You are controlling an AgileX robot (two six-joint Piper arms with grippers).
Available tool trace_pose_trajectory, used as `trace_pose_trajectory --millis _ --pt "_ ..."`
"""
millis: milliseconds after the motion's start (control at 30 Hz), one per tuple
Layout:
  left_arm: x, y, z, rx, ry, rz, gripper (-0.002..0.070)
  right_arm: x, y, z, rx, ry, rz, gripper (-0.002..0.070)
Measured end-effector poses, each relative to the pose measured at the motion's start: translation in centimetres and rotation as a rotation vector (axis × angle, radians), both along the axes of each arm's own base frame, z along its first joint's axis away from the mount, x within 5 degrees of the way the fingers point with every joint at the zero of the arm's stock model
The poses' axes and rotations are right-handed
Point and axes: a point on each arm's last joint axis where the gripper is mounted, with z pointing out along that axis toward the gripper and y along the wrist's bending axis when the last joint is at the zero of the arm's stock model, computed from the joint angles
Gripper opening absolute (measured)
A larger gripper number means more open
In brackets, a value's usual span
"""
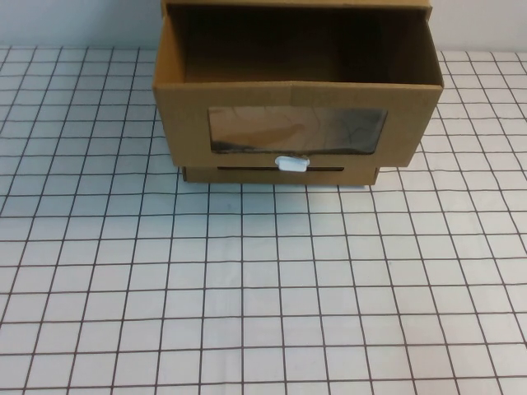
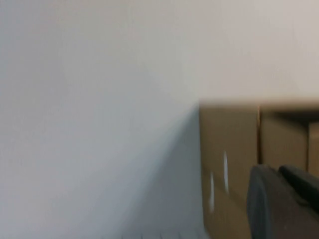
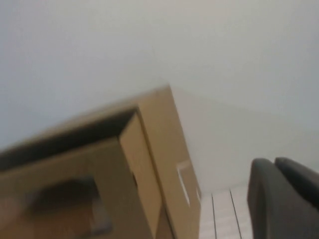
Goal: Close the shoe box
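We are seeing our left pincer [image 2: 281, 199] hovering beside the shoe box's side wall, its fingers pressed together. The shoe box [image 1: 296, 90] is sitting at twelve o'clock on the gridded counter [image 1: 247, 296], its drawer pulled out, white pull tab [image 1: 291, 164] facing six o'clock. Our right pincer [image 3: 284, 199] is hanging nearby, fingers together too.

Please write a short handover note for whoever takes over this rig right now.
Left gripper: off the high view, raised beside the shoe box; finger state unclear.
Right gripper: likewise out of the high view, near the box's other side; state unclear.
Shoe box stands at the far middle of the gridded table, its drawer pulled out toward the robot, white pull tab below the window.
Done: nothing visible.
Left: push the drawer in.
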Motion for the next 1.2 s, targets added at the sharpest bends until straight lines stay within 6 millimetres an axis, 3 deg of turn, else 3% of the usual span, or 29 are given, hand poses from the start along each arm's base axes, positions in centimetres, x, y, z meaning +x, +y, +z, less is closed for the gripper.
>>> trace_pose_trajectory --millis 133,333,600,700,800,967,1100,1200 --pt "-1.5 0.6 3.1 -0.1 -0.377 0.022 -0.0002 -0.6 -0.2 1.6 0.03 -0.189 -0.016 -0.0017" --pt "-3.8 1.3 5.3 -0.184 -0.729 0.046 -0.0002 -0.8 -0.3 2.0 0.037 -0.235 -0.02 -0.0017" --pt "-4.7 2.6 5.9 -0.308 -0.828 0.124 -0.0002 -1.4 -0.6 2.9 0.076 -0.352 -0.034 -0.0017" --pt "-5.0 2.7 7.5 -0.327 -0.833 0.117 -0.0002 -1.9 -0.9 3.9 0.114 -0.444 -0.047 -0.0017" --pt "-5.7 2.7 9.8 -0.329 -0.842 0.093 -0.0003 -3.0 -1.1 6.7 0.148 -0.533 -0.047 -0.0017" --pt "-8.4 3.1 14.9 -0.353 -0.973 0.072 -0.0002 -6.2 -1.6 13.7 0.182 -0.72 -0.037 -0.0017" --pt "-8.6 3.0 19.4 -0.341 -0.984 0.058 -0.0002 -7.2 -1.8 19.1 0.195 -0.8 -0.034 -0.0017" --pt "-7.6 2.5 23.2 -0.307 -0.876 0.035 -0.0002 -6.9 -1.7 23.0 0.194 -0.805 -0.027 -0.0017"
